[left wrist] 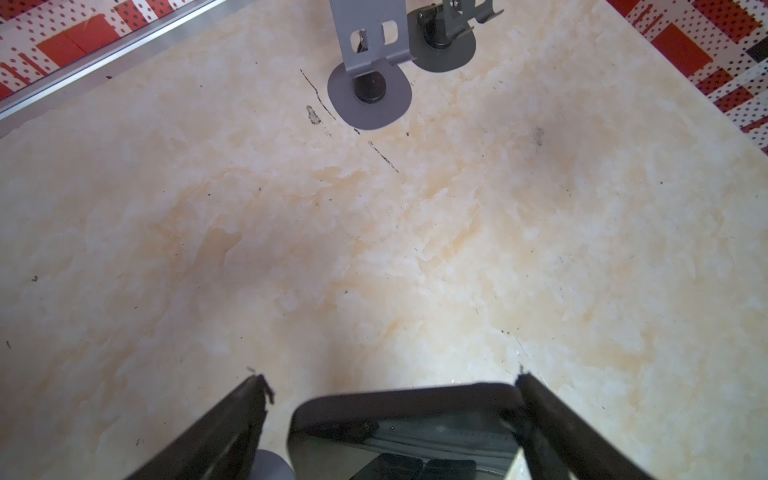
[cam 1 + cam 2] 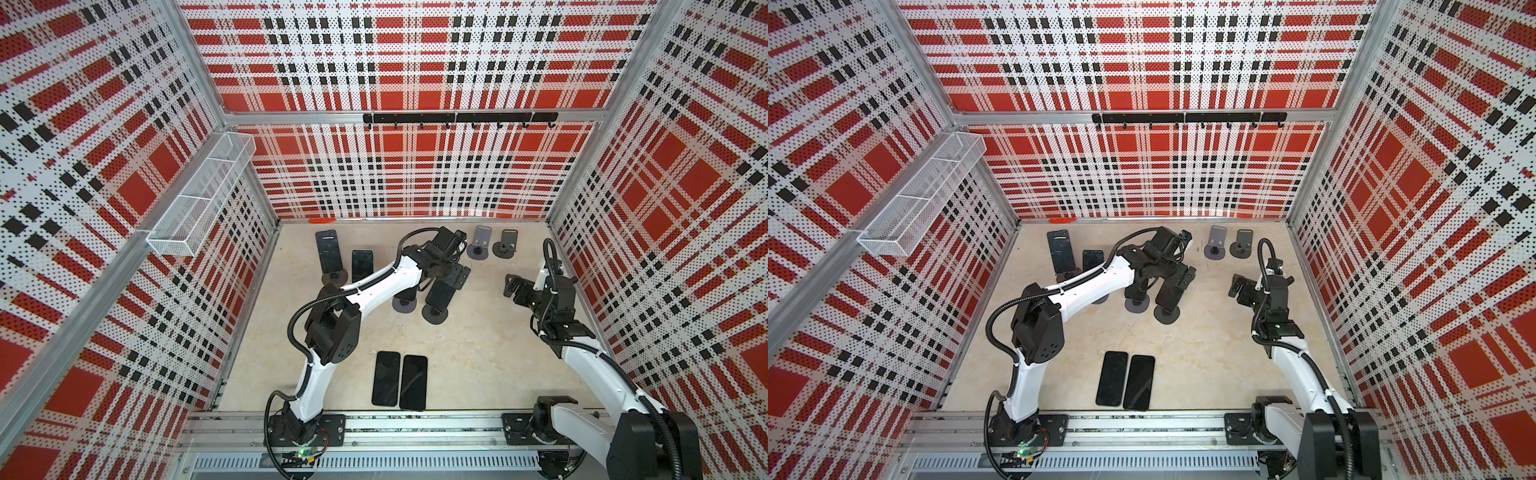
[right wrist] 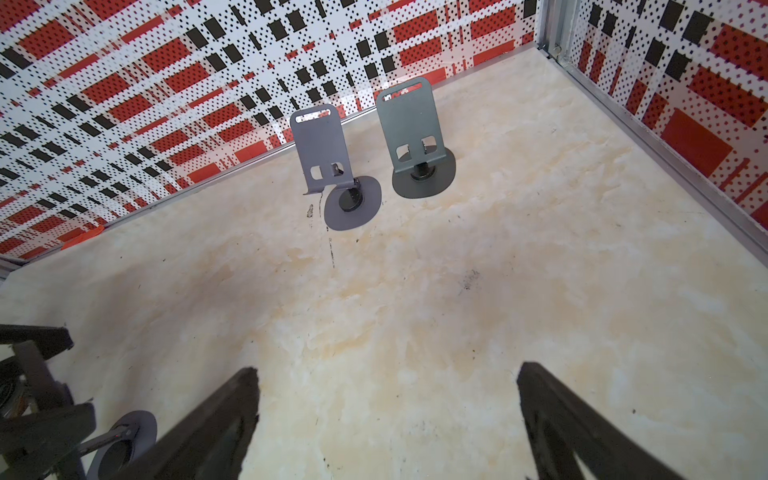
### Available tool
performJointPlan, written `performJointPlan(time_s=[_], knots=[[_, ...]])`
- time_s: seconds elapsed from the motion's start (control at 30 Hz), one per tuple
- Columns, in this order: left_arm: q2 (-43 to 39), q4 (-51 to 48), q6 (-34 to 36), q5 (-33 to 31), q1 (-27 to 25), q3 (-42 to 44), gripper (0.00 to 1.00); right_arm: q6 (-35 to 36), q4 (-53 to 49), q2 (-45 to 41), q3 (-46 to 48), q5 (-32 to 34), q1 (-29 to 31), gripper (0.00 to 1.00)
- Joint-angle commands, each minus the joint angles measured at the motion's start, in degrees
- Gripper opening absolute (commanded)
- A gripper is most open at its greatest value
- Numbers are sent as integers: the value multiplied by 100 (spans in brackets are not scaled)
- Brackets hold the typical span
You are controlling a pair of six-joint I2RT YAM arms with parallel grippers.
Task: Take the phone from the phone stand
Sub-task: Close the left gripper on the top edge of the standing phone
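A dark phone [image 2: 441, 291] [image 2: 1170, 293] leans on a black phone stand whose round base [image 2: 435, 314] [image 2: 1167, 314] sits mid-table. My left gripper [image 2: 456, 276] [image 2: 1185, 276] hangs over the phone's top end. In the left wrist view the phone's top edge [image 1: 407, 409] lies between the fingers of the left gripper [image 1: 390, 379]. One fingertip [image 1: 524, 384] touches its corner, while the other [image 1: 257, 388] stands apart from it, so the gripper is open. My right gripper [image 2: 512, 286] [image 3: 386, 370] hovers open and empty to the right.
A grey stand base [image 2: 404, 306] sits just left of the black one. Two more phones on stands [image 2: 330, 251] [image 2: 362, 266] are at the back left. Two empty stands [image 2: 480, 245] [image 2: 506, 244] are at the back right. Two phones [image 2: 386, 384] [image 2: 413, 382] lie flat at the front.
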State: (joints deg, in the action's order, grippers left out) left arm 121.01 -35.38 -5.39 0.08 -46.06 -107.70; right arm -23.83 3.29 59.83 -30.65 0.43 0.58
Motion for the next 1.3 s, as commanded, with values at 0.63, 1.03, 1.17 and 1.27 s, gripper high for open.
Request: performJointPlan(time_s=[0.63, 1.03, 1.17, 1.27], knots=[[-237, -45, 78, 200, 80, 271, 79, -50, 31, 81, 15, 124, -23, 100], [-365, -128, -152, 225, 95, 286, 68, -44, -8, 16, 6, 173, -23, 100], [-396, -129, -236, 176, 131, 167, 68, -51, -4, 15, 7, 203, -21, 100], [-403, -160, -280, 160, 141, 59, 68, -43, -76, 28, -43, 177, -15, 100]])
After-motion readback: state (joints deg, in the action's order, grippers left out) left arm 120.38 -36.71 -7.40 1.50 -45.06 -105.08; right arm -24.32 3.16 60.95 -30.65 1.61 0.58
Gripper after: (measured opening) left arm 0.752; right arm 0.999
